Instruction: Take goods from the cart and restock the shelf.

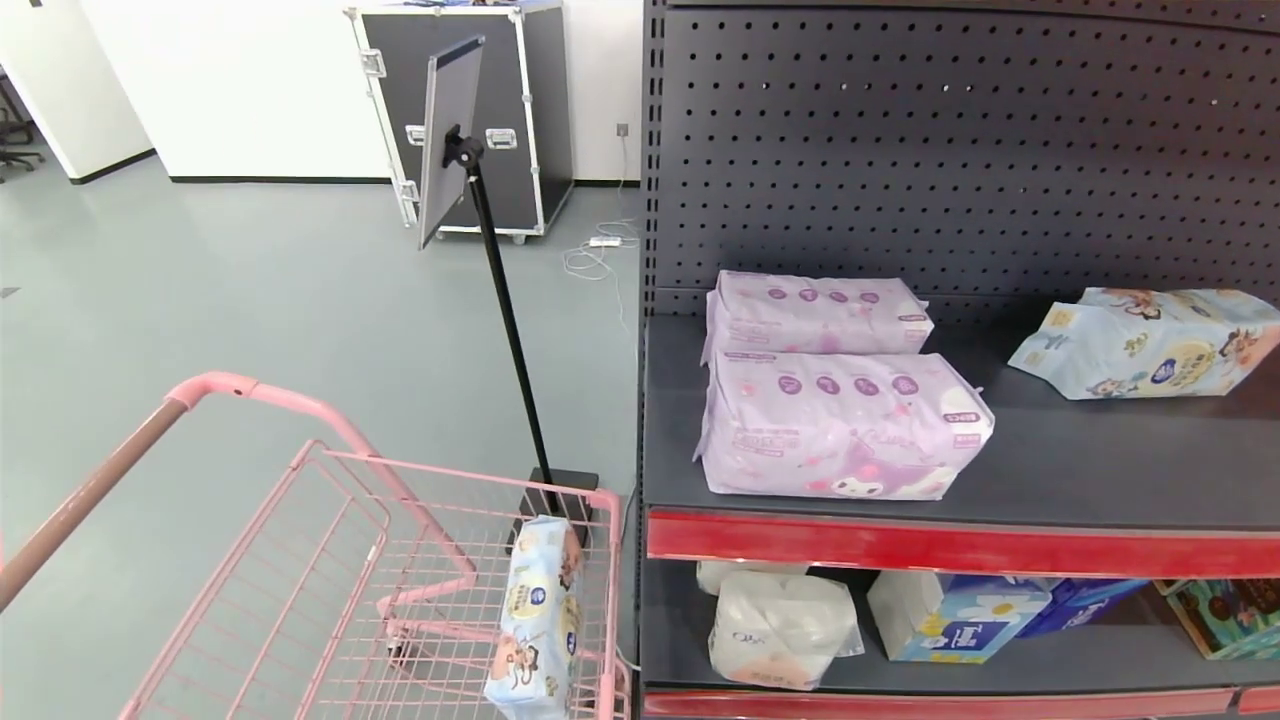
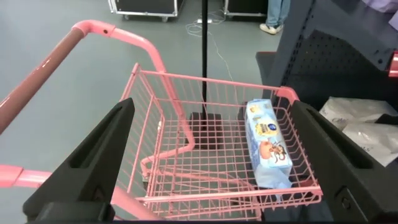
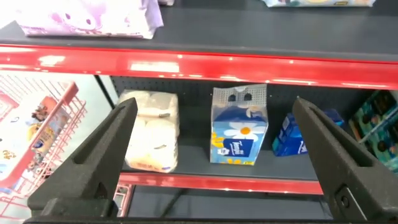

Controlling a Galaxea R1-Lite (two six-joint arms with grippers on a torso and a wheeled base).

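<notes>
A dark grey metal shelf unit [image 1: 1100, 470] with a pegboard back and red front edge strips takes up the right side of the head view; its top and right side are cut off. Beside its left end stands a pink wire shopping cart [image 1: 470, 472], whose near part runs out of view. Just behind the cart stands a black pole stand [image 1: 505, 300] carrying a tilted flat screen.

On the upper board lie two lilac plastic-wrapped tissue packs. The larger one [image 1: 840, 425] lies close to the front edge, and the smaller one [image 1: 815, 312] is behind it, touching it. To their right, a pale blue cartoon-printed pack [image 1: 1150, 340] reaches the edge of the view. A short stretch of bare board lies between it and the lilac packs.

A matching pale blue pack [image 1: 540, 620] stands on its long edge inside the cart, leaning against the wire wall nearest the shelf.

On the lower board, partly hidden under the red strip, are a white wrapped roll pack [image 1: 780, 625], a blue-and-white tissue box [image 1: 950, 615], a dark blue box [image 1: 1085, 600] and a green box [image 1: 1225, 615] that is cut off.

The left gripper [image 2: 211, 107] hangs over the cart with its fingers spread wide, holding nothing. The right gripper [image 3: 214, 102], equally spread and holding nothing, faces the lower board.
</notes>
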